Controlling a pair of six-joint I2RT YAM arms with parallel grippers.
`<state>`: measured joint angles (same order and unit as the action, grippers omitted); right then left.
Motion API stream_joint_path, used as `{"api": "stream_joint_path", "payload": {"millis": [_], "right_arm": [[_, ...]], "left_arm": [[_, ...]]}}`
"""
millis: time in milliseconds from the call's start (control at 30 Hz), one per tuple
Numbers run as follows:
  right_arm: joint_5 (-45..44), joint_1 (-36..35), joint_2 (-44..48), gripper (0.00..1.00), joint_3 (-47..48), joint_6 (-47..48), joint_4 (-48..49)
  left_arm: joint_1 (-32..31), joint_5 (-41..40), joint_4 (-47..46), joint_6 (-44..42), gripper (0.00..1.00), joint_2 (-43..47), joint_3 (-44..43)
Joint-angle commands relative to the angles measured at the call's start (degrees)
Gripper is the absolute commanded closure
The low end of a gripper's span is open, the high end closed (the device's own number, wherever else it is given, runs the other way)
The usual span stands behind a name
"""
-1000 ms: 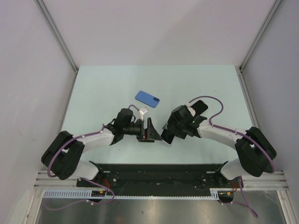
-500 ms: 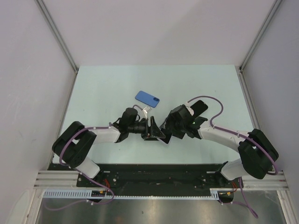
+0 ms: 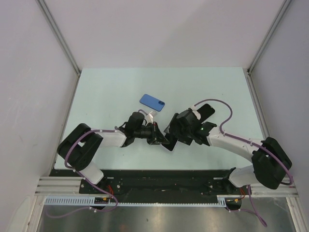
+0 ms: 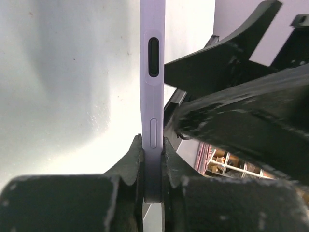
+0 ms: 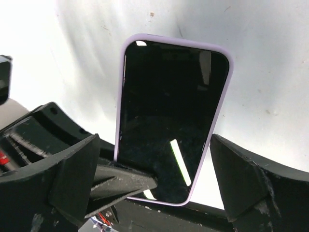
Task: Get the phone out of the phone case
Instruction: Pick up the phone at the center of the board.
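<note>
The left fingers [image 4: 126, 162] were shut tight on the thin edge of the lilac phone case [image 4: 152, 101], one pad on each face, holding it on edge above the tabletop [image 3: 106, 96]. The phone [image 5: 169, 116] sat inside the case, its dark screen framed all round by the lilac rim. The right fingers [image 5: 241, 179] stood spread wide, one on each side of the lower end of the phone, with the screen facing that wrist's camera. Whether either of them touched the case could not be told; they showed no grip on it. Seen from above, the two arms met over the near middle of the tabletop, the cased phone between them. Farther back, close to the left arm, a blue phone-shaped object [image 3: 152, 102] lay flat.
</note>
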<state>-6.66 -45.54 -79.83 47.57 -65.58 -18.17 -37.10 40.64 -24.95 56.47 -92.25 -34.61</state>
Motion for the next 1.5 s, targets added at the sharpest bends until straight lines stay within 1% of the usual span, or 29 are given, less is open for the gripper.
{"api": "stream_joint_path", "payload": {"millis": [0, 133, 167, 200, 233, 267, 300, 333, 367, 400, 433, 533, 600, 667, 800, 867, 933, 1000, 1100, 1233, 1300, 1367, 1433, 1467], "right_arm": [[-0.5, 2.8, 6.7, 0.00, 0.7, 2.6, -1.0], [0.8, 6.9, 12.4, 0.00, 0.2, 7.1, -2.7], [3.6, 7.8, 13.9, 0.00, -0.5, 8.1, -2.0], [5.6, 10.4, 16.6, 0.00, -1.2, 8.8, 0.7], [10.6, 11.7, 18.2, 0.02, -3.7, 9.9, 2.5], [13.2, 13.3, 19.7, 0.03, -5.1, 10.3, 4.8], [15.8, 16.0, 22.4, 0.05, -6.8, 10.6, 9.3], [20.9, 17.5, 23.6, 0.10, -9.7, 10.6, 11.7], [23.3, 18.6, 24.5, 0.15, -11.3, 10.1, 13.8], [25.7, 19.5, 25.9, 0.18, -12.6, 9.6, 19.7], [29.2, 20.6, 26.5, 0.25, -14.4, 9.2, 21.9], [33.1, 20.8, 26.9, 0.33, -15.2, 7.8, 28.1], [34.7, 20.8, 26.8, 0.34, -15.8, 6.3, 33.0], [36.0, 21.0, 26.0, 0.34, -15.8, 4.9, 35.6], [38.7, 21.4, 23.6, 0.34, -16.0, 0.2, 45.5], [39.4, 21.4, 22.5, 0.34, -15.9, -0.8, 47.9], [39.4, 21.4, 21.7, 0.36, -15.9, -1.6, 49.6], [39.3, 21.4, 20.7, 0.41, -16.0, -1.7, 50.6], [39.1, 21.5, 19.5, 0.45, -15.9, -2.4, 52.3], [39.2, 22.4, 18.2, 0.52, -16.1, -3.6, 54.2], [39.3, 22.7, 17.6, 0.58, -16.1, -4.4, 56.1], [39.3, 22.9, 17.3, 0.60, -16.0, -5.2, 58.0], [39.3, 23.0, 16.7, 0.66, -16.0, -5.4, 58.5], [39.3, 23.0, 16.7, 0.71, -16.0, -5.6, 58.8]], "left_arm": [[0.0, 1.1, -1.6, -0.9, 1.00, 4.6, -1.3], [0.9, 2.6, 0.3, -2.5, 1.00, 9.5, -1.3], [1.6, 3.0, 1.2, -2.9, 1.00, 11.5, -1.3], [2.1, 4.6, 1.4, -3.0, 1.00, 12.5, -1.2], [2.6, 5.7, 0.4, -2.7, 1.00, 13.5, -1.2], [3.8, 7.1, -0.4, -2.3, 1.00, 15.5, -0.7], [4.5, 9.5, -1.2, -1.0, 1.00, 16.4, -0.5], [5.1, 11.1, -2.9, -0.3, 1.00, 17.3, -0.3], [6.2, 12.4, -3.9, 0.3, 1.00, 18.8, 0.2], [6.9, 14.7, -4.3, 1.6, 1.00, 19.5, 0.2], [7.5, 15.5, -4.0, 1.8, 1.00, 20.0, 0.2], [9.3, 17.8, -4.8, 2.9, 1.00, 22.0, 0.6], [10.0, 18.3, -5.7, 4.3, 1.00, 23.2, 0.7], [10.3, 18.7, -6.8, 5.4, 1.00, 23.7, 0.2], [10.8, 19.3, -6.7, 5.8, 1.00, 24.3, -1.2], [11.1, 19.6, -6.7, 6.2, 1.00, 24.4, -1.7], [11.2, 19.8, -7.3, 6.6, 1.00, 24.5, -1.8], [11.3, 20.1, -8.5, 8.0, 1.00, 24.6, -1.4], [11.3, 20.4, -11.7, 10.2, 1.00, 25.0, -1.1], [11.4, 21.0, -12.8, 11.6, 1.00, 26.0, -1.2], [11.4, 21.1, -13.0, 12.2, 1.00, 26.7, -1.2], [11.5, 21.3, -13.5, 12.9, 1.00, 27.2, -1.0], [11.6, 21.3, -14.4, 13.6, 1.00, 28.0, -0.5], [11.6, 21.4, -14.9, 14.3, 1.00, 28.3, -0.3]]}}
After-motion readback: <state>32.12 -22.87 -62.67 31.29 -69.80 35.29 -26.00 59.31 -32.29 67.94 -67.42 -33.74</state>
